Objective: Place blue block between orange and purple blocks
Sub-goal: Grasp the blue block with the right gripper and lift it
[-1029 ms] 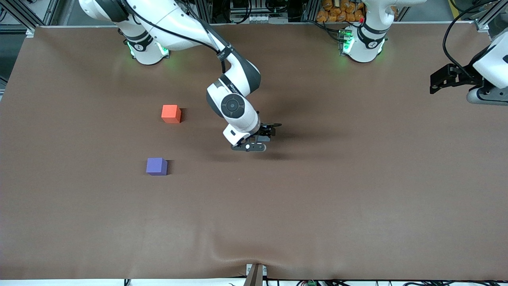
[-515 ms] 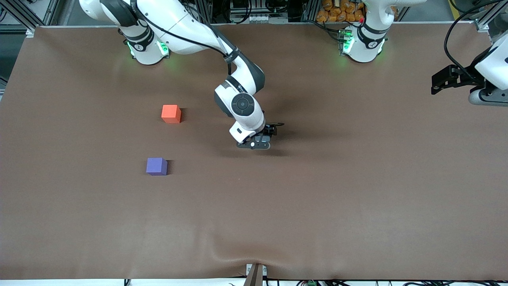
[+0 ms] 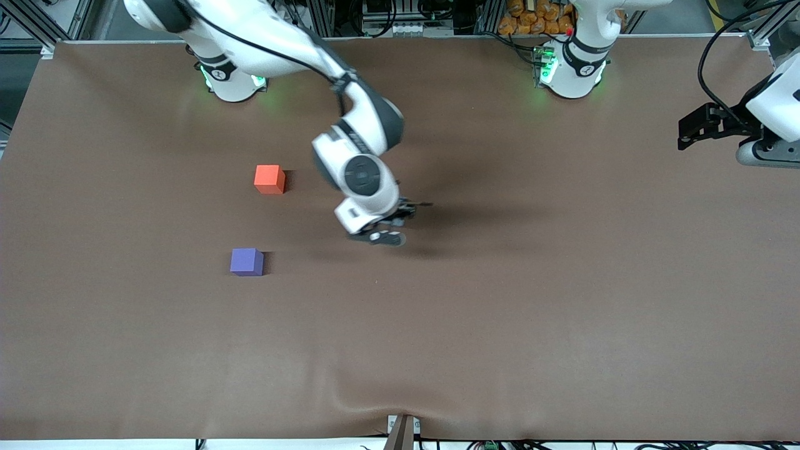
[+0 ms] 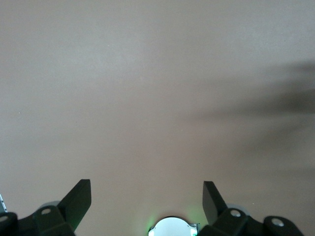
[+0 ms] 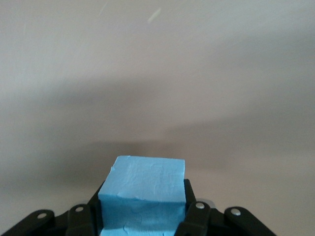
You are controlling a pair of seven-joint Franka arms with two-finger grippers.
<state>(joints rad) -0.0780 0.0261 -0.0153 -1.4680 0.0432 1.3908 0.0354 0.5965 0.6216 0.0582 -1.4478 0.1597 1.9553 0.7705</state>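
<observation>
My right gripper (image 3: 382, 230) is shut on the blue block (image 5: 142, 192), a light sky-blue cube held between its fingers above the bare table middle; the block is hidden under the hand in the front view. The orange block (image 3: 269, 179) lies toward the right arm's end of the table. The purple block (image 3: 246, 261) lies nearer the front camera than the orange one, with a gap between them. My left gripper (image 3: 694, 128) is open and empty, waiting at the left arm's end of the table; its fingers (image 4: 78, 199) stand wide apart.
The brown table cover (image 3: 500, 300) is wrinkled at the near edge by a small post (image 3: 402, 431). The right arm's elbow and forearm (image 3: 356, 119) reach over the table middle. Robot bases stand along the table's top edge.
My right gripper first moved slightly toward the left arm's end and down, then rose with the blue block and shifted toward the orange and purple blocks. The left arm stayed still.
</observation>
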